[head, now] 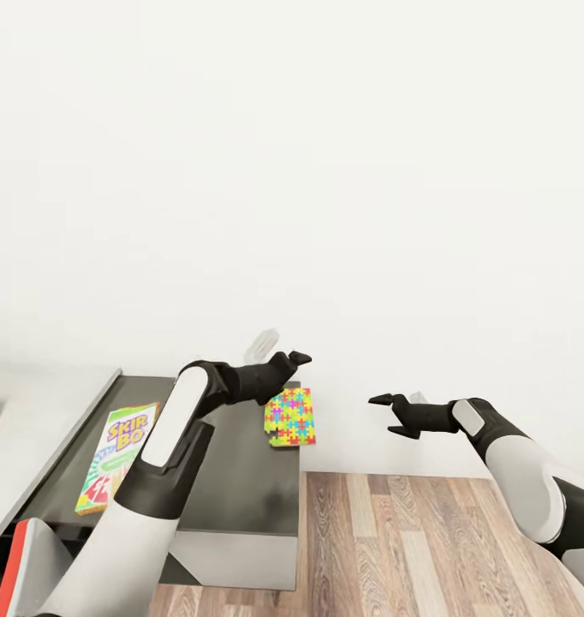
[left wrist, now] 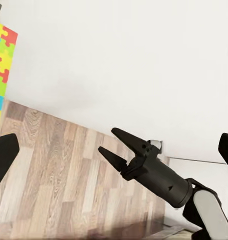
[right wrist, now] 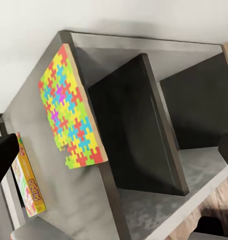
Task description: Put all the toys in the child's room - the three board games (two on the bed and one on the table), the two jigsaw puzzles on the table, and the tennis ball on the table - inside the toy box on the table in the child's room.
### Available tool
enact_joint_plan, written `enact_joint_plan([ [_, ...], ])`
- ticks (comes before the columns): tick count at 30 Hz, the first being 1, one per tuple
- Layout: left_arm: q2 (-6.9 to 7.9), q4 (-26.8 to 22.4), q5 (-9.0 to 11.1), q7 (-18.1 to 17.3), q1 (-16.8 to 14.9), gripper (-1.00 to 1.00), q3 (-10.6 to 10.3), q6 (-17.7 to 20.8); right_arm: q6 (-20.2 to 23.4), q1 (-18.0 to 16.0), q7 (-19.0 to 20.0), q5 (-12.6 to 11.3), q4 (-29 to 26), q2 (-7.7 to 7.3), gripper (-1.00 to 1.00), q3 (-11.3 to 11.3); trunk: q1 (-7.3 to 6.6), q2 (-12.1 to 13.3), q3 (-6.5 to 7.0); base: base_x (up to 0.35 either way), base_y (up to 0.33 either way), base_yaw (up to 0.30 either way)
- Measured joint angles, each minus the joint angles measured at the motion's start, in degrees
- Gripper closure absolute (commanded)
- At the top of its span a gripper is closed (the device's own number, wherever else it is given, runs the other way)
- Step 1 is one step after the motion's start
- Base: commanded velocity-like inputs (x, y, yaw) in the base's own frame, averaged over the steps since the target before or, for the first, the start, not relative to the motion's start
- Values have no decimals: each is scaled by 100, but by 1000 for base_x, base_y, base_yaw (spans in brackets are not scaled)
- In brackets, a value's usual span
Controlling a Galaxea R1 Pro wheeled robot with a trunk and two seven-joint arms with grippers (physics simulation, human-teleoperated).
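Observation:
One jigsaw puzzle (head: 290, 417) lies flat at the far right corner of the dark grey desk section of the table (head: 232, 488), overhanging its edge. It also appears as a jigsaw puzzle (right wrist: 73, 115) in the right wrist view. The SKIP-BO board game (head: 116, 458) lies on the same dark top near its left side. My left gripper (head: 285, 377) hovers open near the puzzle, holding nothing. My right gripper (head: 384, 416) hangs open and empty over the floor, to the right of the desk, fingers pointing toward the puzzle.
The light grey desk top (head: 35, 428) joins the dark section at the left. A white wall stands close behind. Wood-plank floor (head: 395, 548) spreads to the right of the desk. Under the dark top are open compartments with a dark divider (right wrist: 139, 130).

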Motion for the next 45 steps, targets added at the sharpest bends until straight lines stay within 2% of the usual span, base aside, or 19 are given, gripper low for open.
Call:
enact_joint_plan([
  [4, 7, -82, 41, 115, 237, -100, -117, -262, -1, 0, 2, -6, -2, -8, -100, -14, 88, -161, -72, 0, 0, 0],
  [6, 23, -116, 37, 142, 407, -100, -255, -498, 5, -2, 3, -10, -5, -22, -100, -23, 132, -241, -108, 0, 0, 0],
  [7, 29, -148, 37, 157, 498, -100, -402, -649, -2, -1, 1, -8, -7, -25, -100, -24, 154, -281, -126, 0, 0, 0],
  [12, 26, -187, 28, 175, 577, -100, -602, -786, -3, -3, 3, -14, -9, -11, -100, -17, 264, -482, -216, 0, 0, 0],
  [18, 27, -200, 26, 181, 592, -100, -646, -816, -11, -4, 8, -14, -9, -6, -100, -18, 396, -723, -324, 0, 0, 0],
  [21, -3, -513, 92, 557, 384, -100, -649, -873, -59, -2, 113, -15, -9, -5, -100, -16, 462, -844, -377, 0, 0, 0],
  [26, -16, -691, 134, 959, 277, -100, -653, -972, -208, 0, 412, -2, -8, -35, -100, 4, 571, -1044, -468, 0, 0, 0],
  [37, -21, -751, 151, 1061, 265, -100, -679, -1064, -618, 73, 493, 42, 7, -46, -100, 3, 813, -1486, -666, 0, 0, 0],
  [45, -21, -757, 151, 1066, 277, -100, -819, -1093, -843, 92, 500, 42, 8, -65, -100, 2, 989, -1807, -809, 0, 0, 0],
])
